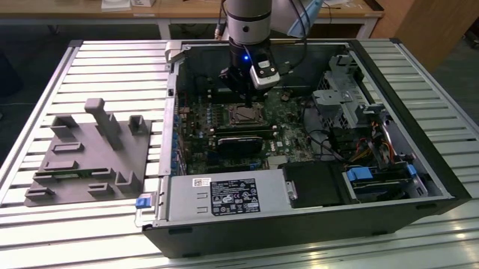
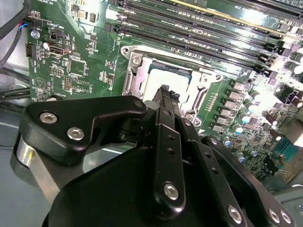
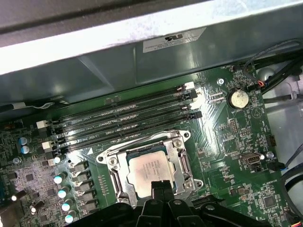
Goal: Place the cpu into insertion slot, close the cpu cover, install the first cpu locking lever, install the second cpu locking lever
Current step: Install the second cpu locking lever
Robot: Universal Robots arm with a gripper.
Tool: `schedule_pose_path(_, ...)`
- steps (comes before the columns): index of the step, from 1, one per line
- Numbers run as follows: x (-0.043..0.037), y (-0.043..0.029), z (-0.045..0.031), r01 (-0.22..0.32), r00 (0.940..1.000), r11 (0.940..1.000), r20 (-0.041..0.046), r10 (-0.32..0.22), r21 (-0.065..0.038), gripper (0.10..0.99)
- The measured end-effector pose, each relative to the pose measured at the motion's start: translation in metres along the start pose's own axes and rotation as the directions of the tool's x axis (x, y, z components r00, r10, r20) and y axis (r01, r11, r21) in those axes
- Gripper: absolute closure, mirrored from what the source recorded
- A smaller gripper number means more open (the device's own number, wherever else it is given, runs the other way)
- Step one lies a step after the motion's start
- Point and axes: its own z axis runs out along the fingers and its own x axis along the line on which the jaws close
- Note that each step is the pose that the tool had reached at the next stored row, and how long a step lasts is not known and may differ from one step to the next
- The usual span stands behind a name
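One gripper (image 1: 247, 105), mine, hanging straight down inside the open computer case (image 1: 419, 168), its fingertips pressed together with nothing between them, over the cpu (image 3: 147, 169). One cpu, dull silver-tan top, seated flat in the insertion slot (image 3: 117, 184); in the second wrist view it appears as a pale square (image 2: 158, 80) partly behind my closed fingertips (image 2: 166, 97). One cpu cover (image 3: 182, 163), silvery frame with square cut-out, lying down around the chip and framing it on all visible sides; in the exterior view the socket shows as a small silvery square (image 1: 245, 116) directly beneath my tool. One green motherboard (image 3: 227, 142) surrounding the socket. Four long black memory slots (image 3: 123, 118), parallel, just beside the socket on the side toward the case wall. One round coin battery (image 3: 237, 98) on the board, well apart from the socket. One black graphics card (image 1: 241, 144) below the socket in the exterior view. One grey parts fixture (image 1: 86, 162) on the slatted table (image 1: 45, 235), at the exterior view's left of the case.
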Motion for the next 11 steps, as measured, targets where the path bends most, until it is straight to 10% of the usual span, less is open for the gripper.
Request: schedule_pose_path(11,-0.0011,-0.0039,0.0,0.0,1.0,1.0,0.0,0.0,0.0,0.98)
